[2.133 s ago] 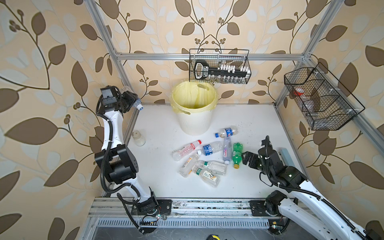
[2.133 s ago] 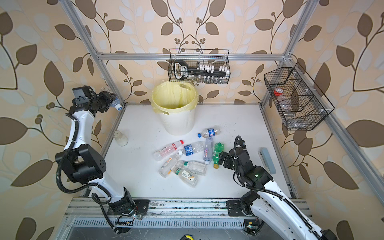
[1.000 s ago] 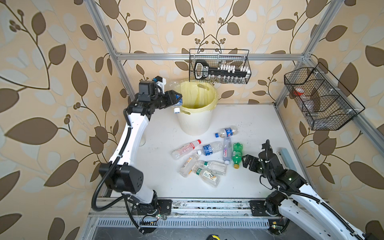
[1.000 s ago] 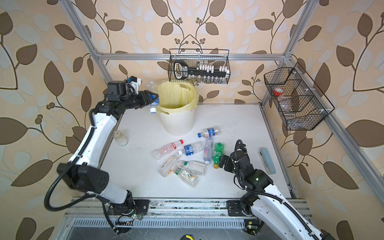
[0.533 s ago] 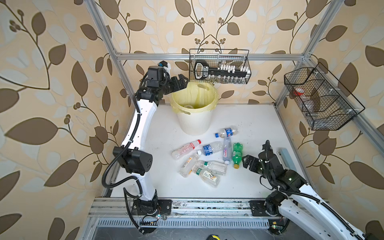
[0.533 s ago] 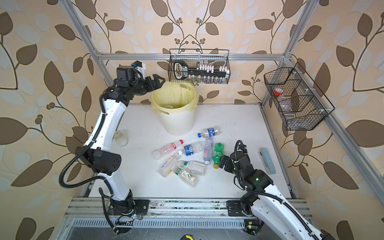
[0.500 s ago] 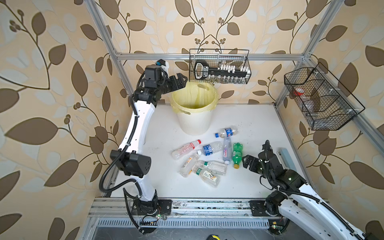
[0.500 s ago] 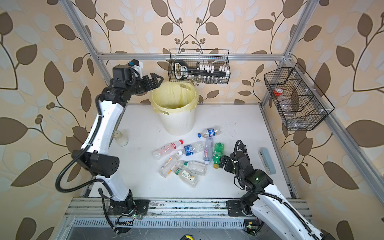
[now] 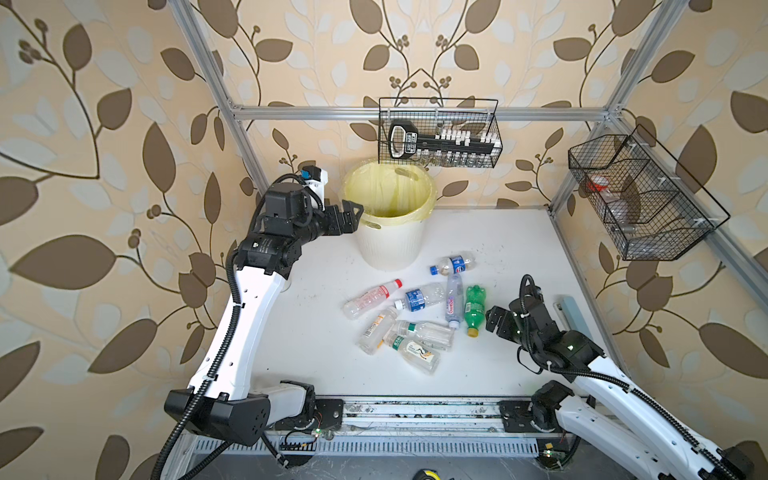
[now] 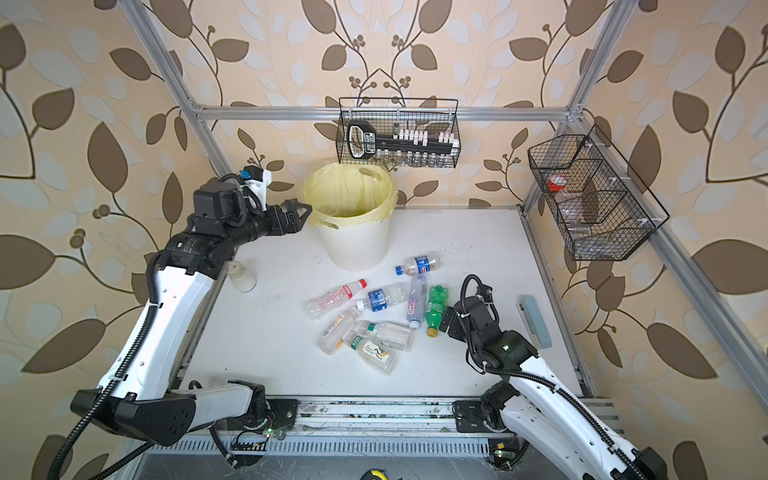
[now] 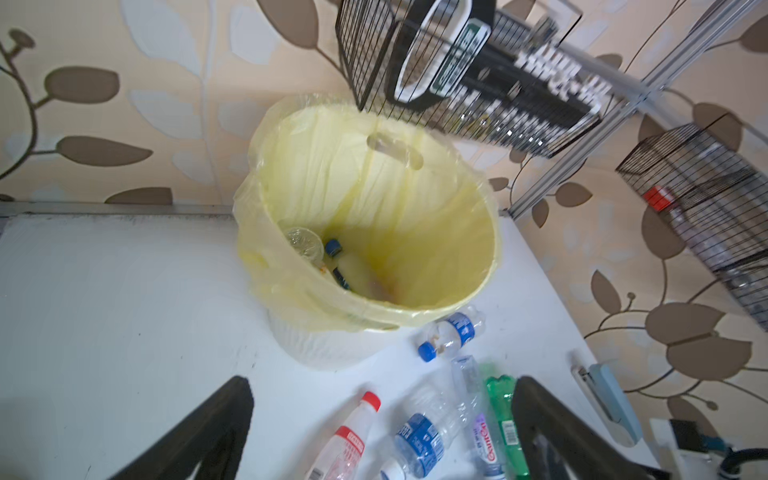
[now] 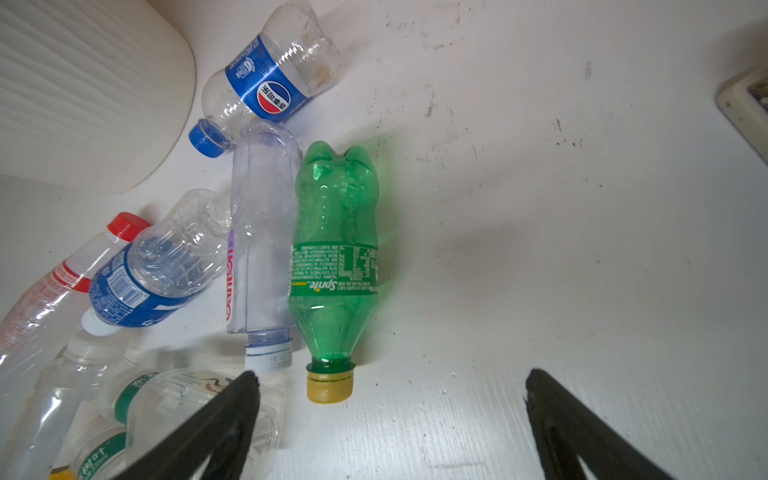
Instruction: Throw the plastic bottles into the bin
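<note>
Eight plastic bottles (image 9: 420, 297) lie loose on the bench (image 9: 311, 332) in front of the bin (image 9: 390, 249), which already holds a few. The green bottle (image 12: 336, 257), at the heap's edge, lies just ahead of the right hand (image 12: 392, 376). Its long axis points at that hand, yellow cap nearest, slightly off the middle of the wide-open, empty jaws. The left hand (image 9: 352, 216), equally spread and empty, hangs beside the bin's rim, well apart from the heap. The right arm seems better placed, though its height above the bench is hard to judge.

wire basket (image 9: 439, 133) near bin (image 9: 390, 249) mouth, bottles (image 9: 419, 298) mid-table
</note>
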